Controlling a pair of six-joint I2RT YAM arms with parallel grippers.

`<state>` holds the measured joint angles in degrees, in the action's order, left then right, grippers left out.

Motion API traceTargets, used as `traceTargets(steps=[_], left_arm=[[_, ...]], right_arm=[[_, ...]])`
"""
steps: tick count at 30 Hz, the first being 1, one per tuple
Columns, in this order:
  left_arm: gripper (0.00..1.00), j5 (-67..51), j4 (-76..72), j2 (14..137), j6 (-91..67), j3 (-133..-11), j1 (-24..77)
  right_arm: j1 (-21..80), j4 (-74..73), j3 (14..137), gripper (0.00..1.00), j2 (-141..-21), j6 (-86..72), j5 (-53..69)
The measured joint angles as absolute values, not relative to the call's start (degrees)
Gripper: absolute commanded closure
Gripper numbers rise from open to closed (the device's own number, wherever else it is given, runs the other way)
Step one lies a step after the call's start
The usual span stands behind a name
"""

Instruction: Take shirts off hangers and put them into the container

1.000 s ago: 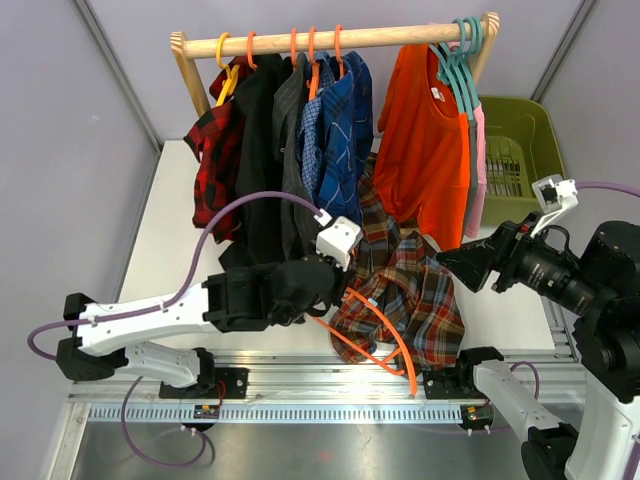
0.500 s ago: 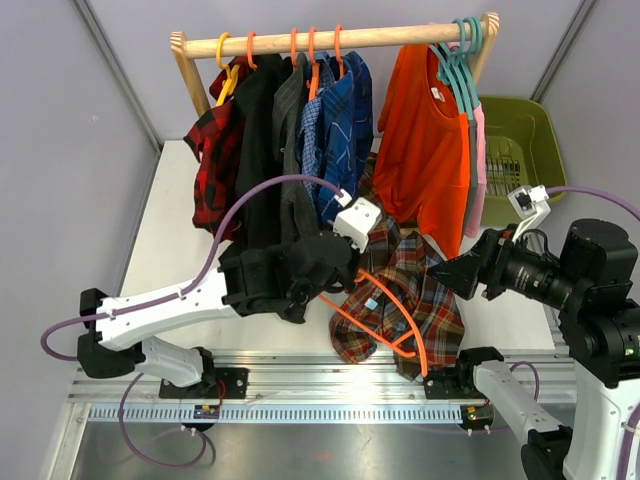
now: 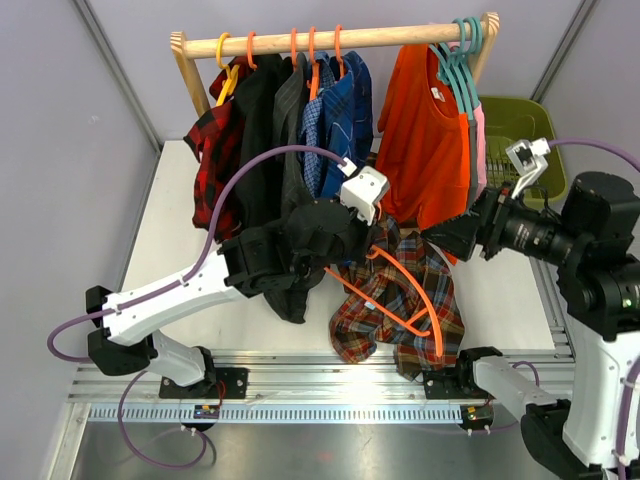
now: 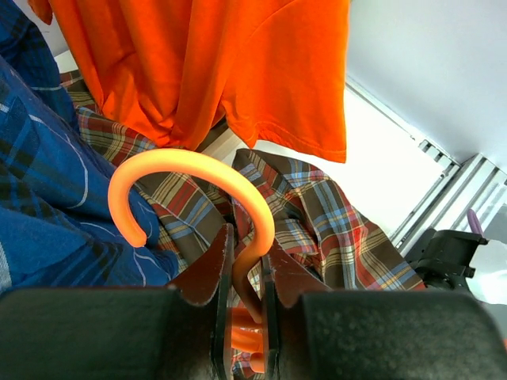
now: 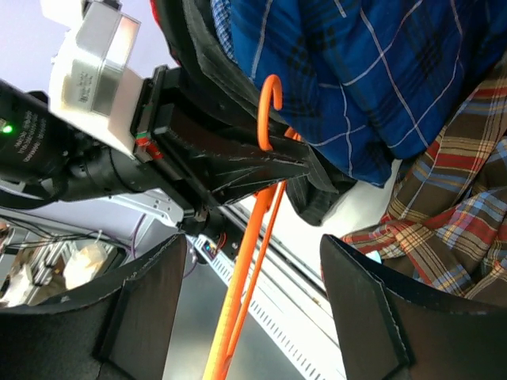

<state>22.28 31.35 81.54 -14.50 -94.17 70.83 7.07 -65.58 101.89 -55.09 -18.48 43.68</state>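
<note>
L gripper (image 4: 245, 265) is clamped on the neck of an orange hanger (image 4: 186, 166), just under the hook, up off the table (image 3: 170, 250). The plaid shirt (image 3: 365, 325) lies below that hanger at centre, w/ its lower end bunched on the table nr the near edge. R gripper (image 3: 447, 240) hangs just right of it, jaws spread wide w/ nothing between them, by the hem of the orange shirt (image 3: 420, 130) on the wooden rail (image 3: 380, 38). The container (image 3: 545, 125) stands far right, well apart from the plaid shirt.
</note>
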Motion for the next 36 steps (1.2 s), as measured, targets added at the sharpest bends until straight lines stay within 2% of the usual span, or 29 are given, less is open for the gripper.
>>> traceTargets(steps=[5,11,16,19,26,33,36], left_arm=[[1.00,21.04,31.38,81.54,-14.06,-94.17,69.10],[1.00,20.36,31.38,81.49,-13.91,-94.17,67.94],[1.00,20.16,31.42,81.25,-13.85,-94.17,67.35],[1.00,20.01,31.46,80.95,-13.76,-94.17,66.24],[1.00,19.81,31.51,80.73,-13.65,-94.17,64.40],[1.00,19.53,31.59,80.73,-13.32,-94.15,64.23],[1.00,19.55,31.62,80.73,-13.30,-94.15,64.20]], right_arm=[[8.69,-65.14,103.00,0.23,-59.57,-17.93,45.06],[19.73,-66.76,110.41,0.21,-66.06,-14.90,41.01],[23.24,-68.47,115.85,0.21,-69.95,-12.36,36.47],[26.89,-68.75,113.80,0.21,-69.93,-11.94,33.08],[39.16,-70.19,99.24,0.23,-66.35,-13.78,21.45],[42.78,-73.38,99.53,0.38,-63.94,-16.19,13.45],[44.10,-74.22,99.88,0.57,-63.35,-16.95,11.40]])
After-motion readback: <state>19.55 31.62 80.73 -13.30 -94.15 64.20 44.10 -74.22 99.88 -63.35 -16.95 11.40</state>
